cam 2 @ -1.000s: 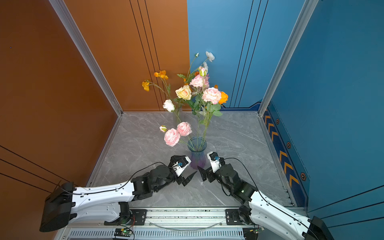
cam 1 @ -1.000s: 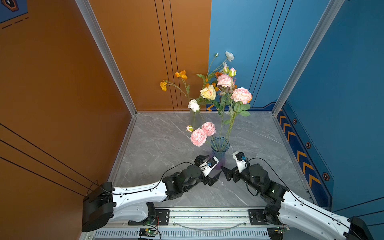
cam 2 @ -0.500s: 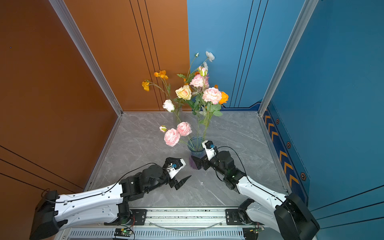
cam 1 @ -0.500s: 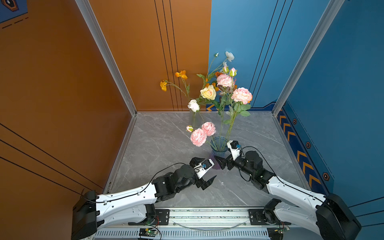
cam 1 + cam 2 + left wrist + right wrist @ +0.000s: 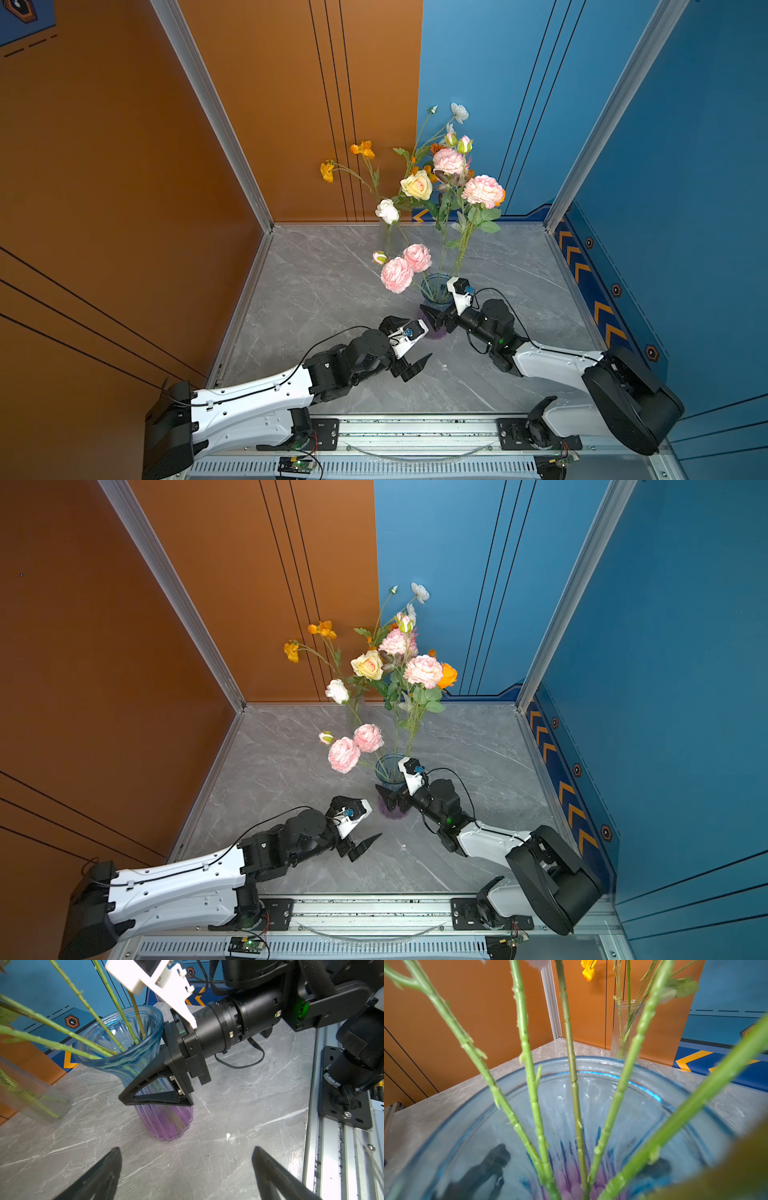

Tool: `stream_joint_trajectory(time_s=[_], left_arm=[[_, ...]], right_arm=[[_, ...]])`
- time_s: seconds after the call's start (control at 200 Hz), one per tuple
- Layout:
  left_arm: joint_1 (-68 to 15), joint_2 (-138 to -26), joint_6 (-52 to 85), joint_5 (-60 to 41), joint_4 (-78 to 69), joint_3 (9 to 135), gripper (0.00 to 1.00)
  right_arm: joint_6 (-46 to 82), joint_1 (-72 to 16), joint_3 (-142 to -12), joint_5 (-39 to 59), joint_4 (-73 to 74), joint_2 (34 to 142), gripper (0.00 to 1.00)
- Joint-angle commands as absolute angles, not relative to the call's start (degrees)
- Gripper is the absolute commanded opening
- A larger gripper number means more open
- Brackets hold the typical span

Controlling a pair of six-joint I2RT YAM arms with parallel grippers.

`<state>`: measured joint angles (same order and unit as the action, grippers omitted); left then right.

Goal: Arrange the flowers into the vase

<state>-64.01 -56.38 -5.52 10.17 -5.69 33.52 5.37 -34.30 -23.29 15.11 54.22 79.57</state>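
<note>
Right end effector point(image 5: 435, 312): spread wide, one jaw set on each side of the thin middle of the vase point(image 5: 124, 1028). Whether the glass is touched cannot be told.
Left end effector point(image 5: 186, 1150): spread and empty, held over the bench point(image 5: 332, 291), near and left of the vase.
Flowers point(image 5: 482, 191): stood in the vase, tall and leaning.
Danger: the vase could be tipped by a sideways push, and the heavy flowers spilled.

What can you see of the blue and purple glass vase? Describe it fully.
The vase is ribbed translucent glass, blue at its flared rim, fading to purple at the base. It stands upright on the grey marbled table, holding several green flower stems. The right gripper straddles its neck, fingers open; contact unclear.
</note>
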Motion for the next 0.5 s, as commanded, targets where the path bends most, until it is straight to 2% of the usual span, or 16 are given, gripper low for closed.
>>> stream_joint_trajectory(time_s=[0.0,0.185,0.325,0.495], left_arm=[[-63.23,-56.73,-5.45,8.77,-4.92,35.31,0.98],[-63.28,-56.69,-5.41,8.71,-4.82,35.42,0.98],[-63.17,-56.69,-5.45,8.61,-4.81,35.62,0.98],[-63.12,-56.86,-5.8,8.15,-4.77,36.11,0.98]], right_arm=[[5.45,-33.86,-22.48,16.32,64.17,82.29,0.9],[6.2,-33.84,-22.72,15.88,66.51,83.78,0.71],[5.63,-33.59,-22.94,16.09,64.9,82.67,0.45],[4.36,-33.57,-22.59,15.03,63.68,80.28,0.4]])
